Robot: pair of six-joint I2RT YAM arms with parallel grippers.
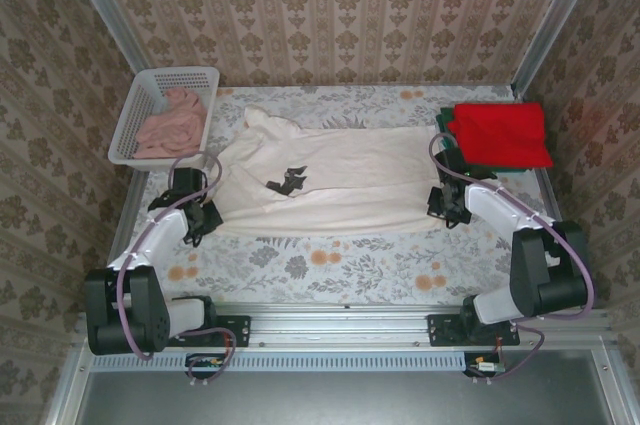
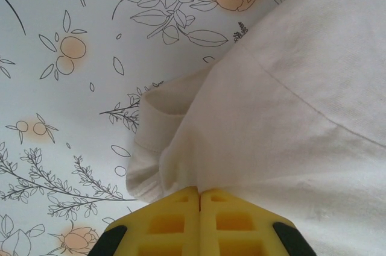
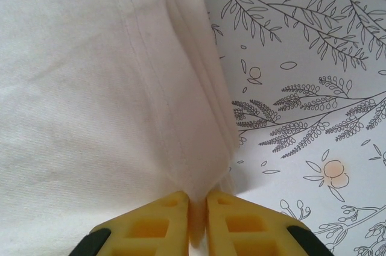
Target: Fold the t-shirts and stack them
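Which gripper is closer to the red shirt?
Right. The right gripper pinches the cream shirt just beside the red shirt; the left gripper pinches the cream shirt's other end, far from it.

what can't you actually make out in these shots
- Dark green t-shirt: top view, almost all covered by the red t-shirt; its folding is hidden.
- Dark print on the cream-white t-shirt: top view, too small to read.
- Pink cloth in the basket: top view, crumpled; garment type unclear.
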